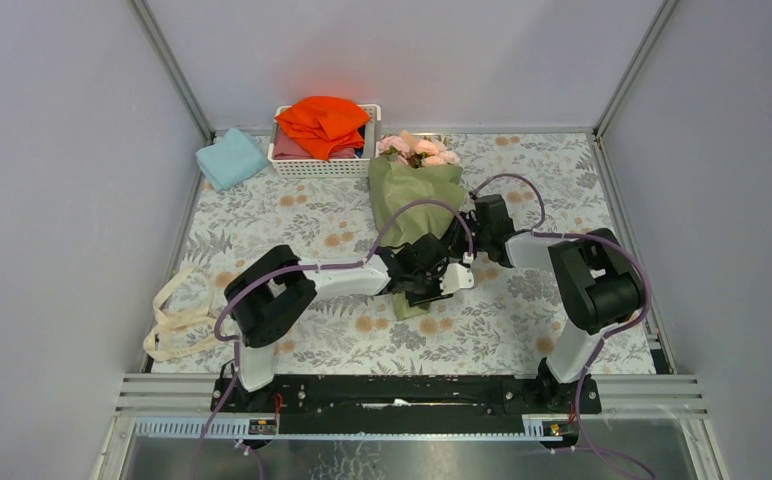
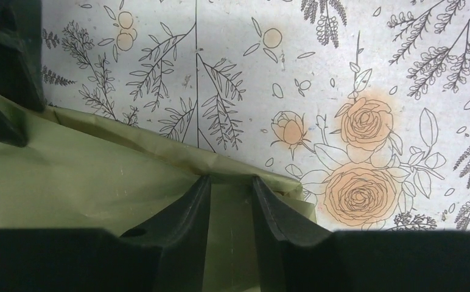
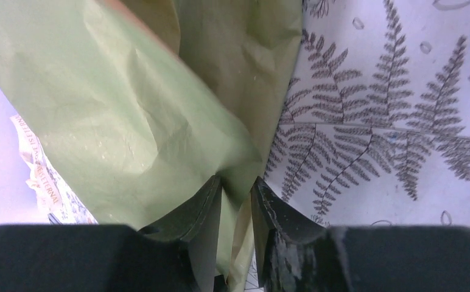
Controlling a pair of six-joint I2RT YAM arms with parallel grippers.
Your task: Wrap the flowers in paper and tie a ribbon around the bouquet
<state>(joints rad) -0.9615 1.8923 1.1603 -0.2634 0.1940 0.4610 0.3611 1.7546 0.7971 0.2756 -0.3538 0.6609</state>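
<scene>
Both my left gripper (image 2: 231, 179) and right gripper (image 3: 237, 180) stand slightly parted, the paper (image 3: 129, 109) of the bouquet (image 1: 414, 195) loose between their fingers. I should close my right gripper on the fold.

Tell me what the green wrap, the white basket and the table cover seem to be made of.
Wrap: thin matte paper, judging by sharp creases and crumpled folds. Basket: probably moulded plastic, with a regular lattice wall. Table cover: flat printed sheet, paper or vinyl; the look leaves it open.
</scene>
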